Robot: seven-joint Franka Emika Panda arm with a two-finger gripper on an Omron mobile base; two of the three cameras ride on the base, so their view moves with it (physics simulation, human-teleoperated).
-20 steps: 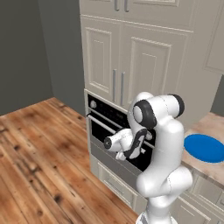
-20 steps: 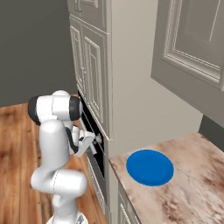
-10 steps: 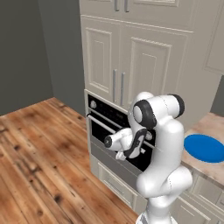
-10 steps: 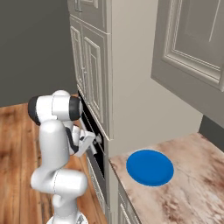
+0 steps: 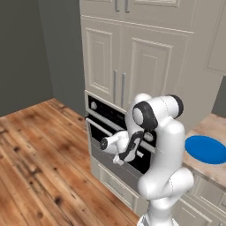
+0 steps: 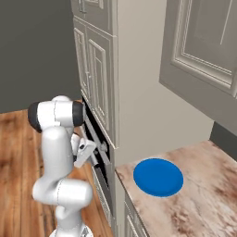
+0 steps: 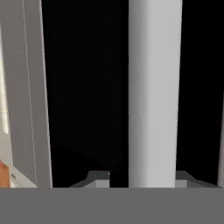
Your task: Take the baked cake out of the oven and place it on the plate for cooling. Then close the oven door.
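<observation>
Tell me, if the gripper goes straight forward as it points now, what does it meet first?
The gripper would most likely meet the silver bar handle of the oven door; the bar already stands between the jaws. Behind it is black glass. Depth is unclear.

The white arm rises from its base, folds at a dark-jointed elbow held high, and drops its forearm down and forward so the hand sits low in front of the robot's body. The gripper [image 7: 142, 180] points straight ahead from the wrist, its 2 dark fingertips [image 7: 97, 178] standing apart, 1 on each side of the silver bar handle [image 7: 155, 87] that runs up between them. The jaws look open around the bar, though whether the pads touch it cannot be told from so close.
</observation>
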